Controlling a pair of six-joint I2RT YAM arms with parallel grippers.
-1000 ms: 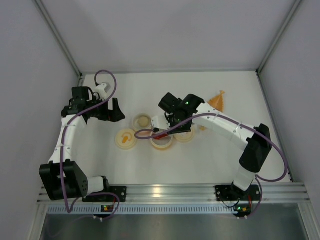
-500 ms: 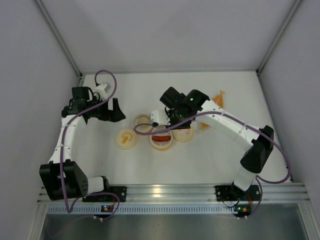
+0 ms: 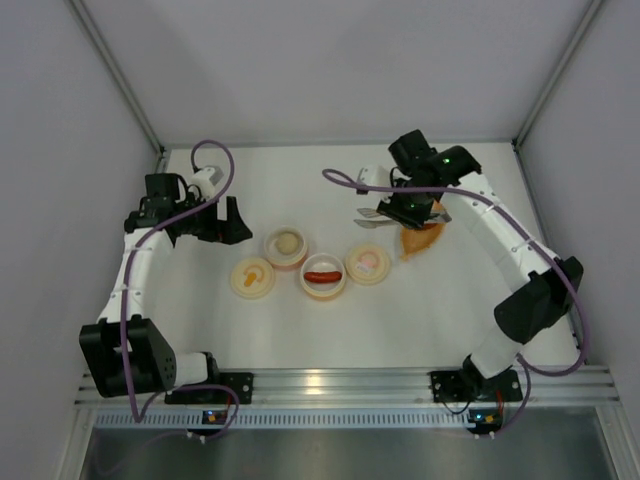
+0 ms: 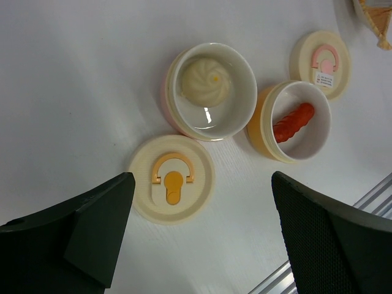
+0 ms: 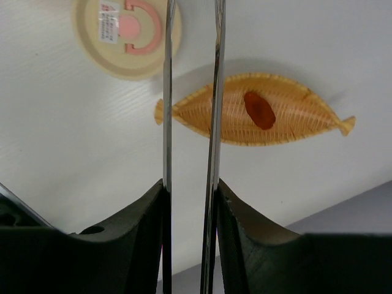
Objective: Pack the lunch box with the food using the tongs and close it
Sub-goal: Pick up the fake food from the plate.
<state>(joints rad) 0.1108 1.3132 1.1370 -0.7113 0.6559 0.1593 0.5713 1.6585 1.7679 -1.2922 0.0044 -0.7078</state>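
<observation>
R gripper (image 5: 190,191) clamps tongs (image 5: 166,92) over edge of leaf dish (image 5: 294,119); L gripper (image 4: 201,184) agape, well left of dish, bowls (image 3: 287,245) between.

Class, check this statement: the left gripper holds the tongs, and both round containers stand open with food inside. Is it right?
One slip: the right gripper, not the left, holds the tongs, as the right wrist view shows. The left gripper is open and empty. Both round containers do stand open with food inside.
</observation>
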